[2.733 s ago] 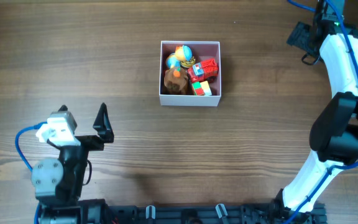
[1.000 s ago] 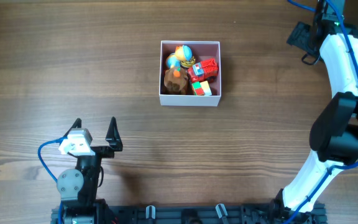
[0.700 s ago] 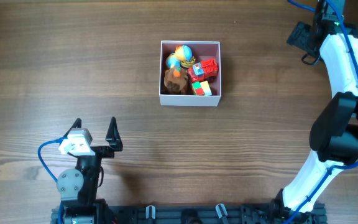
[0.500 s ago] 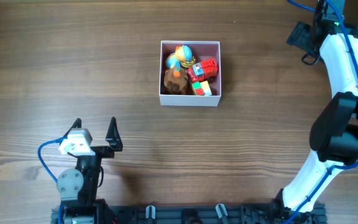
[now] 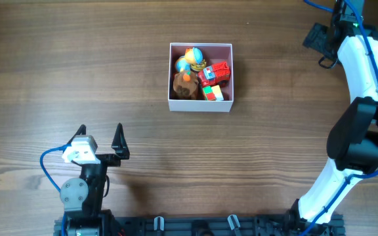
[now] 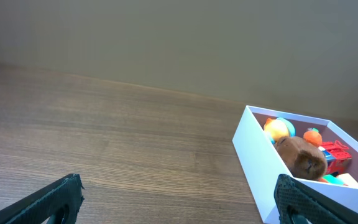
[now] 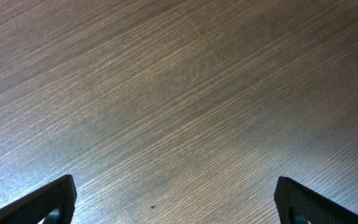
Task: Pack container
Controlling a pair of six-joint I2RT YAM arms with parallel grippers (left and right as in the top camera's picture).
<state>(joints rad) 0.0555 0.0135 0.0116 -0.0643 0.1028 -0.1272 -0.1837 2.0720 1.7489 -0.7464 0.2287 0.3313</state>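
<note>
The container [image 5: 225, 48], a square white box with a dusty pink inside, sits at the table's middle back. It holds several toys: a brown plush [image 5: 185, 86], a blue and yellow ball toy [image 5: 191, 59], a red truck [image 5: 215, 72] and a coloured cube [image 5: 212, 93]. The container also shows in the left wrist view [image 6: 257, 155], to the right. My left gripper [image 5: 100, 134] is open and empty near the front left, far from the container. My right gripper [image 5: 317, 40] is at the far right back, open and empty over bare wood [image 7: 179, 124].
The wooden table [image 5: 110, 78] stretches all round the container. The right arm's white links [image 5: 363, 85] run along the right edge. A black rail [image 5: 195, 226] runs along the front edge.
Since 2.7 s ago the left arm has come straight down and turned its gripper. Over the last second the left arm has kept still, but the right gripper is now moving.
</note>
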